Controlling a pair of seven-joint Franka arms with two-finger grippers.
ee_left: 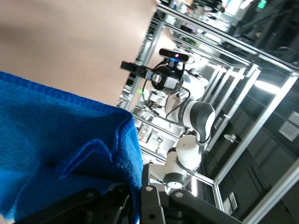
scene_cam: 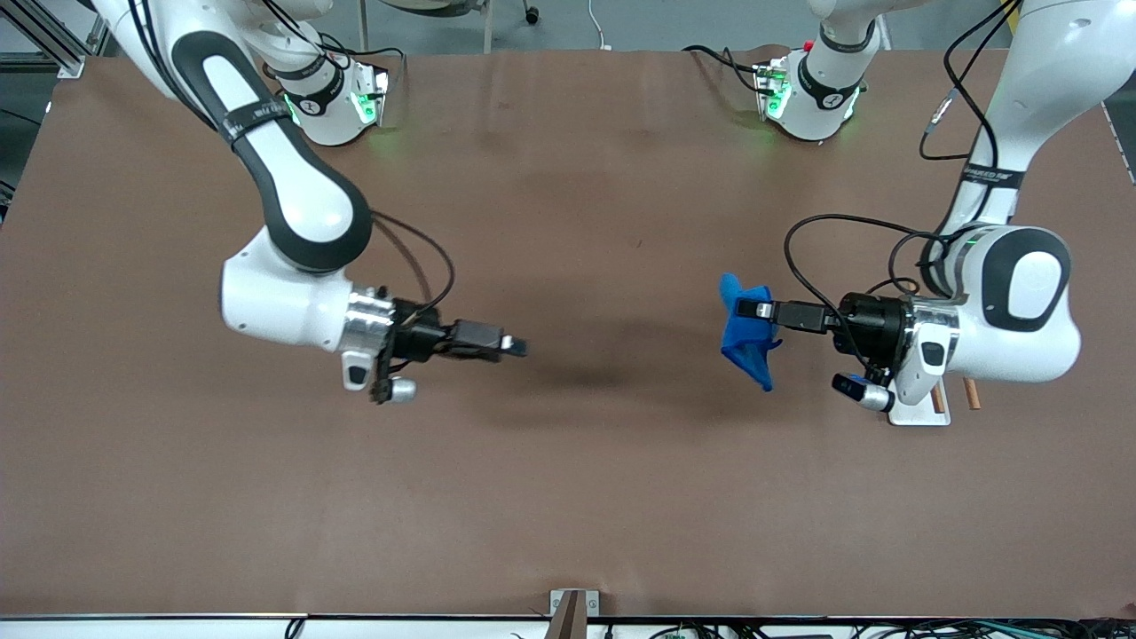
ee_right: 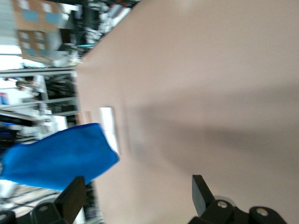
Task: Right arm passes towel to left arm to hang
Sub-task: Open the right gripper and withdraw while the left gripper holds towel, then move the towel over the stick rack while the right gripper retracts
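Observation:
The blue towel [scene_cam: 744, 330] hangs bunched from my left gripper [scene_cam: 742, 310], which is shut on its upper part and holds it in the air over the table toward the left arm's end. In the left wrist view the towel [ee_left: 56, 149] fills the near field and runs down between the jaws of the left gripper [ee_left: 135, 198]. My right gripper [scene_cam: 517, 347] is open and empty, over the middle of the table, well apart from the towel. In the right wrist view its fingers [ee_right: 74, 195] stand wide apart around the right gripper's middle [ee_right: 138, 192], with the towel [ee_right: 56, 157] farther off.
A small white base plate [scene_cam: 921, 411] with copper-coloured rods [scene_cam: 973, 393] stands on the brown table [scene_cam: 568, 497] under the left arm's wrist; the plate also shows in the right wrist view [ee_right: 108, 125]. A bracket [scene_cam: 572, 611] sits at the table's near edge.

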